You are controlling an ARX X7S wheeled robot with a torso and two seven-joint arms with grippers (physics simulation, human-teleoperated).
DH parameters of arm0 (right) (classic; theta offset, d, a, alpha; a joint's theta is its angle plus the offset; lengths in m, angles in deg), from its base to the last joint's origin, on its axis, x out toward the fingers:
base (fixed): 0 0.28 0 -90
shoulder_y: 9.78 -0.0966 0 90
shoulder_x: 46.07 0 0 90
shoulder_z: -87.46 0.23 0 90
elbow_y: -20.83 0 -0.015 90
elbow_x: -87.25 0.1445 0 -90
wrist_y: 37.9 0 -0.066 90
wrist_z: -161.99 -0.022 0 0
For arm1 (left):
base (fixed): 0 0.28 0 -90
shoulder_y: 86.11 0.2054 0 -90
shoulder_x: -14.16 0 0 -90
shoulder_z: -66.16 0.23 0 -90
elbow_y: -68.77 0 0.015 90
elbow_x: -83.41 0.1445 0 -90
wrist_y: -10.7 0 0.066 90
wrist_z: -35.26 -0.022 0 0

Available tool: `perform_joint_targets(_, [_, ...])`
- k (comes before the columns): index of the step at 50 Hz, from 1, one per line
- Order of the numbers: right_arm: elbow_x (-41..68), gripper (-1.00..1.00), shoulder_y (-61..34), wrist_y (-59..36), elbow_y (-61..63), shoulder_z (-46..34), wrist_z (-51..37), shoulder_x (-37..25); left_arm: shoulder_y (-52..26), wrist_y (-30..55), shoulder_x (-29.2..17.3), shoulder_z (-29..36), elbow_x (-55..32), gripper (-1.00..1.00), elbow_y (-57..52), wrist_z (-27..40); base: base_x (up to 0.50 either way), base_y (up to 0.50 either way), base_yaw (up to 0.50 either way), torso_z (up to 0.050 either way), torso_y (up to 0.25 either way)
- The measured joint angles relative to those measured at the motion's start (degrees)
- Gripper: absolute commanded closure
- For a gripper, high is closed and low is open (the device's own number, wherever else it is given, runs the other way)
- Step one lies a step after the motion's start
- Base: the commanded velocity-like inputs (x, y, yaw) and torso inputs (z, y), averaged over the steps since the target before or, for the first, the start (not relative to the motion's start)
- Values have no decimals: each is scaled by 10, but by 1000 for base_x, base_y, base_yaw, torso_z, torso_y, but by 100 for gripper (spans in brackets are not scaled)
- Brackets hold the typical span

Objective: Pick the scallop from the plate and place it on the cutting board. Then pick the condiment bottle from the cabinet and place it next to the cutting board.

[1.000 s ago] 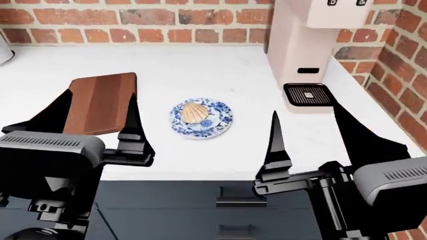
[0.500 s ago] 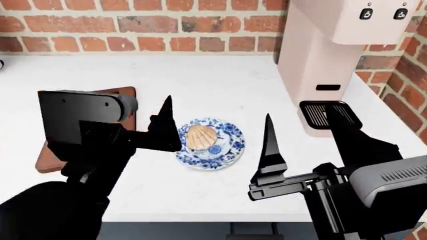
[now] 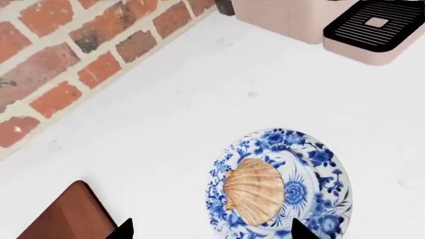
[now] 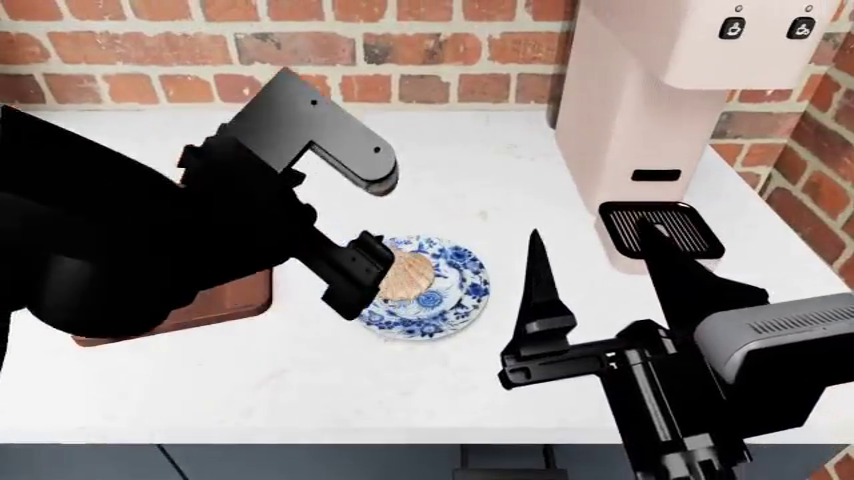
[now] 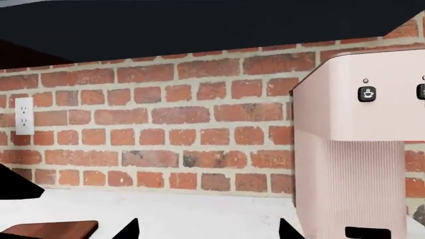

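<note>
Your left tool (image 3: pixel 209 231) was the one on the job — spread wide, nothing in it, with only its two dark fingertips (image 3: pixel 123 230) poking into the wrist view. The scallop (image 3: pixel 254 189) sat pretty much straight ahead of that gap, a bit nearer one tip than the other, lying flat on the plate (image 3: pixel 319 159). Its fan ran roughly across the tool's line of approach, hinge end toward the left, so I'd guess the jaws would've closed along its length rather than its width.

From the head view the left arm hid only part of the shell — a good part of the tan still showed near the plate's (image 4: pixel 461 290) middle. Your right tool (image 4: pixel 601 290) was also unclenched and empty, hanging well off to the plate's right near the pink coffee machine (image 4: pixel 654 110), so the left arm was clearly nearer.

Room-wise: bare white tabletop (image 3: pixel 199 89) all around the plate, and the cutting board (image 3: pixel 63 219) lay just beside it on the left, mostly under the arm. The brick wall (image 3: pixel 79 50) was well back. No condiment bottle in sight.
</note>
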Motion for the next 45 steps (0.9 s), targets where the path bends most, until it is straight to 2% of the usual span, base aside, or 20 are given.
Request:
perform_joint_targets(7, [2,-100,-1,2,-8,-3,2,2,-46,-19,-1,47,34,-100,63,-53,0,0,0,0,0])
perform_joint_targets(17, [3,-100,-3,1,-17,-8,3,5,-70,-65,12,69,69,-100,138,-114,0,0,0,0,0])
perform_joint_targets(34, [2,-100,-6,-1,-27,-14,4,7,-45,-136,41,117,157,-100,218,-201,0,0,0,0,0])
perform_joint_targets(45, [4,-100,-9,-3,-32,-17,3,8,-23,-156,60,133,172,-100,225,-216,0,0,0,0,0])
